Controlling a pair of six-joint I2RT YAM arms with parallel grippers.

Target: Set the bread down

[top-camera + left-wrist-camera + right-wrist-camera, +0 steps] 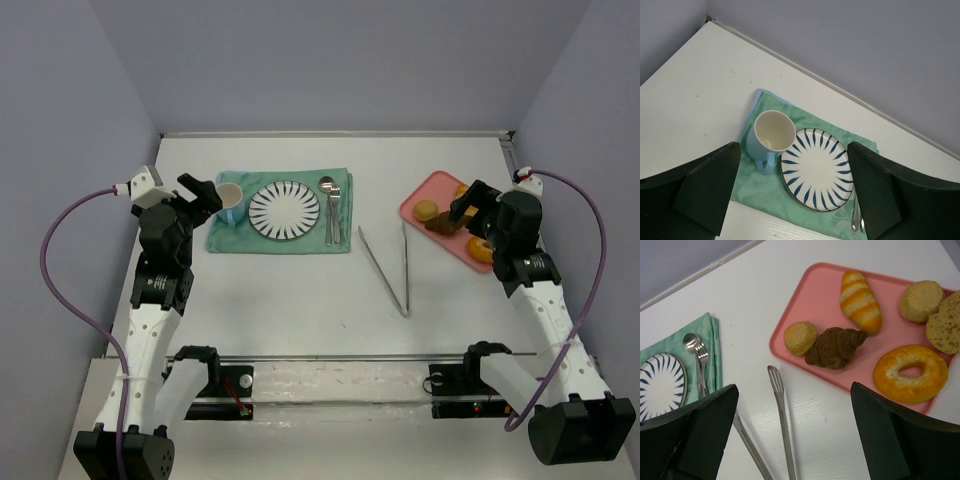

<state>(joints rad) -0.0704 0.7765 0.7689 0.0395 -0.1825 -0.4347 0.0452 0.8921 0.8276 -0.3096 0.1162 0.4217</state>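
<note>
The bread (800,337) is a small round golden bun at the left end of the pink tray (820,295), touching a dark brown croissant (835,346). In the top view the bread (427,211) lies just left of my right gripper (466,205), which hovers over the tray (418,196). In the right wrist view the right gripper (797,440) stands open and holds nothing; the bun is ahead of its fingers. My left gripper (212,197) hangs by the cup (230,197). In the left wrist view the left gripper (795,200) is open and empty above the green cloth (760,190).
A blue-striped plate (284,211) sits on the cloth beside the blue cup (774,135), with a spoon and fork (330,205) to its right. Metal tongs (385,265) lie between cloth and tray. A striped roll (860,301), a donut (910,372) and a muffin (921,301) share the tray.
</note>
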